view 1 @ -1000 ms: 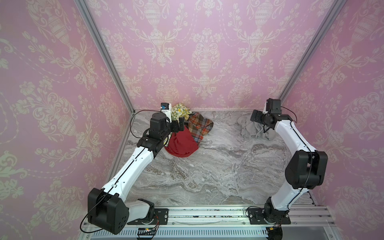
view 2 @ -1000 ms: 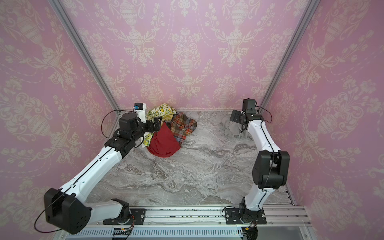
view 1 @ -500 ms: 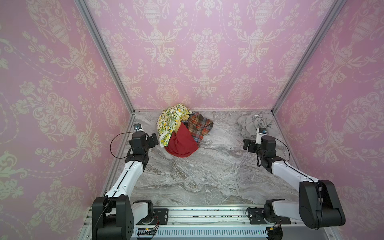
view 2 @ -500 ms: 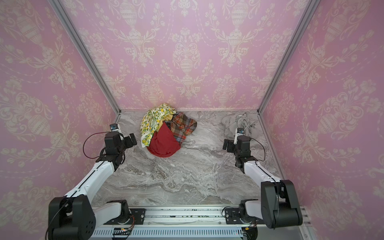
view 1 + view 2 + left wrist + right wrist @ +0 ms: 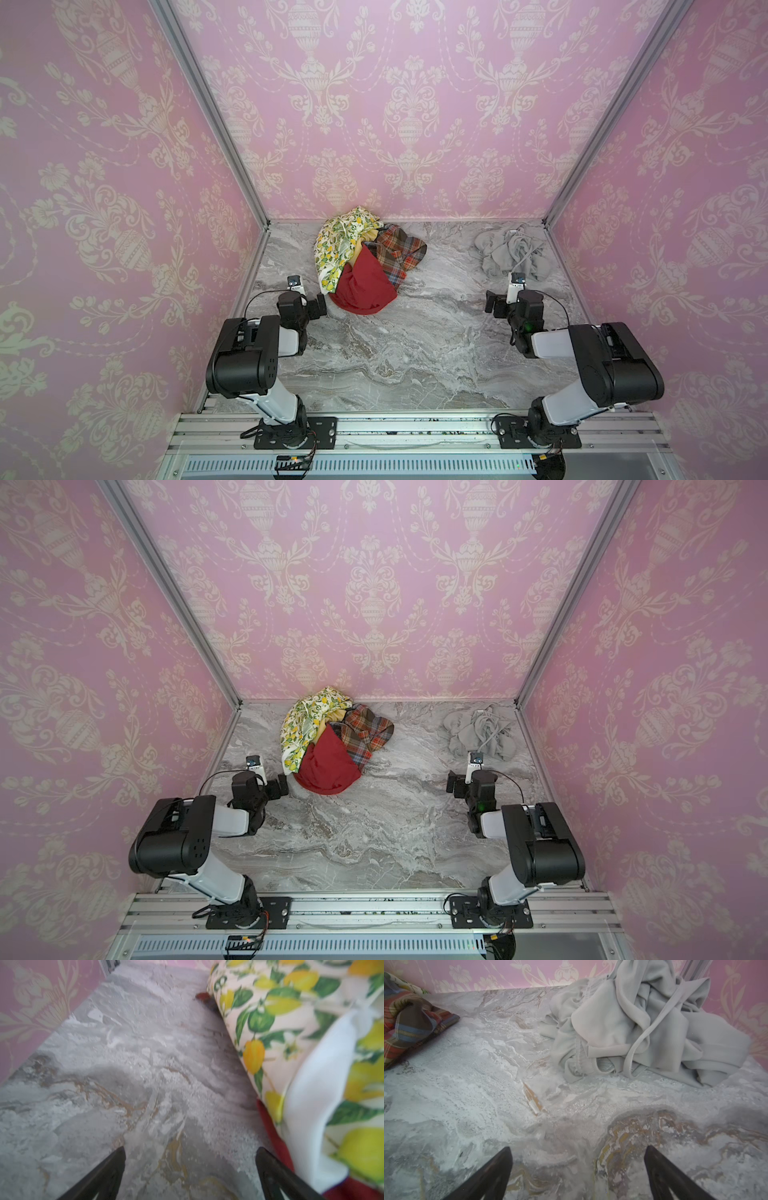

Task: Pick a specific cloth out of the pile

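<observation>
The cloth point(image 5: 513, 253) point(image 5: 482, 735) point(image 5: 643, 1028), plain light grey and crumpled with a loose strap, lies alone in the back right corner in both top views. The pile point(image 5: 363, 286) point(image 5: 328, 766) sits at the back left: a lemon-print piece point(image 5: 291, 1022), a red piece point(image 5: 276, 1147), a plaid piece point(image 5: 409, 1022) and a sliver of yellow. My left gripper point(image 5: 320, 305) point(image 5: 282, 785) point(image 5: 190, 1151) is open and empty, low beside the pile's near left edge. My right gripper point(image 5: 492, 305) point(image 5: 453, 785) point(image 5: 578, 1150) is open and empty over bare marble, short of the grey cloth.
Pink patterned walls point(image 5: 415, 124) close the back and both sides, with metal corner posts point(image 5: 216, 116). The marble tabletop point(image 5: 415, 353) stretches between the two folded arms. An aluminium rail point(image 5: 395, 428) carrying the arm bases runs along the front edge.
Both arms have drawn back from the rear and folded toward the front. The left gripper left the pile; the right left the back right corner, where the grey cloth now lies uncovered.
</observation>
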Motion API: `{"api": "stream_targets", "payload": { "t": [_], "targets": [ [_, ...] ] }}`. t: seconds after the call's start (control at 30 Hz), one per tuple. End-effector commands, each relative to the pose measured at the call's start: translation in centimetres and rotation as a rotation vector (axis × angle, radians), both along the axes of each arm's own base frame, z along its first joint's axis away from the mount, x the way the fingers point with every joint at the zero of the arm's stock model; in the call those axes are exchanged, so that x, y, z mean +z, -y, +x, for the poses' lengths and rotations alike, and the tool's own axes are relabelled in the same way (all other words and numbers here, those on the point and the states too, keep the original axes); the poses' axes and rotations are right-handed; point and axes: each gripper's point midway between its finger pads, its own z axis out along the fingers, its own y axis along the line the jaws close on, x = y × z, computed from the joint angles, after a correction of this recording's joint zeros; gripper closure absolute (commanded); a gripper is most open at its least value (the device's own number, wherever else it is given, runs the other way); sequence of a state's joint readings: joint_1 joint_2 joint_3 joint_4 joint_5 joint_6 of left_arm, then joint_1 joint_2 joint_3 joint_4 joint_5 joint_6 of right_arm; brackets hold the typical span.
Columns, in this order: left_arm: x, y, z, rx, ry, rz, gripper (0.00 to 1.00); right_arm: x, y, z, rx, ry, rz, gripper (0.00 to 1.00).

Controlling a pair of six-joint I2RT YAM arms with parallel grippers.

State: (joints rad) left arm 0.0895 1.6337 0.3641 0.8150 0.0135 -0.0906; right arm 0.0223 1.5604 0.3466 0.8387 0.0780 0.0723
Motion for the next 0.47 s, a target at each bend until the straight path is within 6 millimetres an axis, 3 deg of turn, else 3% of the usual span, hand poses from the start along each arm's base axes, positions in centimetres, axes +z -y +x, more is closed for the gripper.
{"api": "stream_targets", "payload": {
  "t": [0.0, 0.43],
  "targets": [
    [3.78, 0.71, 1.88, -0.028, 0.167, 0.079, 0.01, 3.54, -0.02, 1.37, 0.002, 0.137, -0.022, 0.0],
    [4.01, 0.65, 1.82, -0.024, 0.177, 0.082, 0.01, 3.73, -0.16, 1.49, 0.025, 0.15, -0.002, 0.0]
  ]
}}
